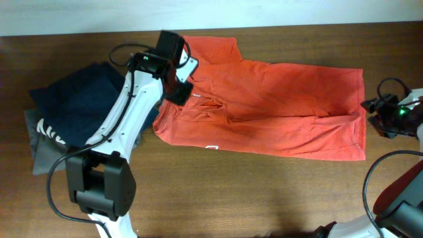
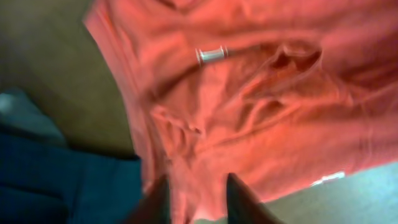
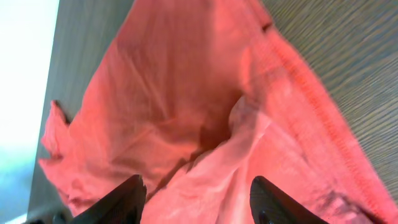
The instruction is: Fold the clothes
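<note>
**Take both ends of the shirt before any lift**

The orange-red T-shirt lies spread on the counter as a long band, from the middle left of the overhead frame to the right edge. Its surface has many wrinkles, mostly in the left part. One sleeve points to the upper middle of the frame.

The left tool hangs over the neck end of the shirt. Its fingers are a little apart, with loose cloth showing between them, and they pinch nothing that I can see. The white neck tag is in the upper middle of the left wrist view, well above the fingers. The right tool is at the other end, by the hem. Its fingers are wide apart and it holds nothing.

I judge that the step in hand is to grasp both ends, so the fold is hardly begun. To do it well, each tool probably needs to come down on a border and not on the wrinkled middle, and to close on all layers there, because the right wrist view shows one layer lying over another. Both ends should rise together, so that the cloth does not drag.

The navy garment and the grey garment lie just beside the neck end, at the left of the frame. The left tool could catch them if it moves too far to that side.
</note>
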`<state>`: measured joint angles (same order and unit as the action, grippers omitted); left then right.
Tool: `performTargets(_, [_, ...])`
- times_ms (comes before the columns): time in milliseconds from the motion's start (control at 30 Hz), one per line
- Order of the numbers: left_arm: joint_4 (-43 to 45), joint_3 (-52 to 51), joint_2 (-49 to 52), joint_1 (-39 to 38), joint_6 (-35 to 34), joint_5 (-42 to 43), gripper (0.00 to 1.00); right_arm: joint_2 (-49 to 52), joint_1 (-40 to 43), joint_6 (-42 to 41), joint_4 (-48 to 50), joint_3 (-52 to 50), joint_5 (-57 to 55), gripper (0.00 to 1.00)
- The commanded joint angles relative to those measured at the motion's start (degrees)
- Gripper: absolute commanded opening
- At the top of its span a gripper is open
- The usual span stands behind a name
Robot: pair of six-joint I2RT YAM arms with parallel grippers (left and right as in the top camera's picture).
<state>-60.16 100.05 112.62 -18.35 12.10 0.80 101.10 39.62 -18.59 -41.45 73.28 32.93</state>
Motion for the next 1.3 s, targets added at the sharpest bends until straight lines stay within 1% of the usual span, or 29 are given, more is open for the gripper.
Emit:
performTargets(0, [1.7, -3.9, 2.6, -0.1, 1.7, 2.8, 0.01, -1.6, -0.6, 3.2, -1.3, 0.9, 3.1, 0.57])
performTargets(100, [2.7, -5.8, 4.1, -0.2, 1.7, 4.8, 0.01, -1.6, -2.8, 9.7, -2.8, 0.9, 10.1, 0.56])
performTargets(167, [1.3, -6.6, 4.4, -0.2, 1.1, 4.7, 0.01, -1.6, -5.5, 13.7, -4.3, 0.9, 14.4, 0.52])
performTargets(200, [0.7, -6.8, 4.4, -0.1, -0.3, 3.7, 0.0, -1.6, -7.1, 15.0, -5.1, 0.9, 15.6, 0.5])
performTargets(267, [0.0, -6.8, 4.2, 0.3, -5.6, 0.2, 0.01, -1.6, -10.9, 17.2, -6.4, 0.9, 16.6, 0.46])
performTargets(333, [0.1, -6.8, 3.5, 1.3, -10.6, -0.8, 0.0, -1.6, -16.2, 18.9, -6.8, 0.9, 16.6, 0.41])
performTargets(433, [-0.3, -6.8, 1.7, 3.6, -18.5, 0.1, 0.01, -1.6, -25.0, 19.9, -4.8, 0.9, 16.5, 0.31])
performTargets(500, [-1.0, -6.8, 0.5, 5.4, -20.8, 2.9, 0.0, -1.6, -31.7, 19.8, -1.1, 0.9, 16.6, 0.25])
performTargets(533, [-1.4, -6.8, 0.0, 6.3, -21.4, 5.6, 0.0, -1.6, -34.7, 19.4, 1.2, 0.9, 16.3, 0.21])
performTargets(600, [-2.8, -6.8, -0.4, 7.7, -21.4, 10.0, 0.01, -1.2, -40.5, 14.5, 6.5, 0.9, 13.7, 0.18])
performTargets(633, [-4.0, -6.8, -0.4, 8.1, -21.4, 10.7, 0.01, -0.7, -43.2, 11.2, 9.1, 0.9, 11.5, 0.16])
performTargets(667, [-5.0, -6.9, -0.4, 8.4, -21.5, 10.8, 0.01, -0.2, -46.3, 7.7, 12.0, 0.9, 8.8, 0.1])
performTargets(700, [-5.9, -7.2, -0.4, 8.6, -21.5, 10.8, 0.0, 0.5, -48.8, 5.2, 14.0, 0.9, 6.5, 0.07])
performTargets(800, [-6.9, -8.1, -0.4, 8.8, -21.5, 10.5, 0.0, 3.5, -55.1, -0.7, 19.6, 0.9, 0.5, 0.07])
performTargets(900, [-6.8, -9.2, -0.3, 8.8, -21.4, 10.4, 0.01, 7.4, -58.7, -5.6, 24.0, 0.9, -2.0, 0.06])
performTargets(1000, [-5.9, -12.0, -0.3, 8.8, -20.8, 9.9, 0.01, 11.9, -61.1, -9.2, 28.2, 0.9, -1.7, 0.04])
performTargets(1133, [-1.2, -17.8, -0.3, 8.8, -20.8, 9.4, 0.01, 16.4, -63.5, -9.6, 34.2, 0.9, 1.3, 0.04])
performTargets(1267, [4.0, -22.1, -0.3, 8.8, -20.8, 9.4, 0.0, 19.0, -65.1, -11.2, 37.2, 0.9, 0.4, 0.04])
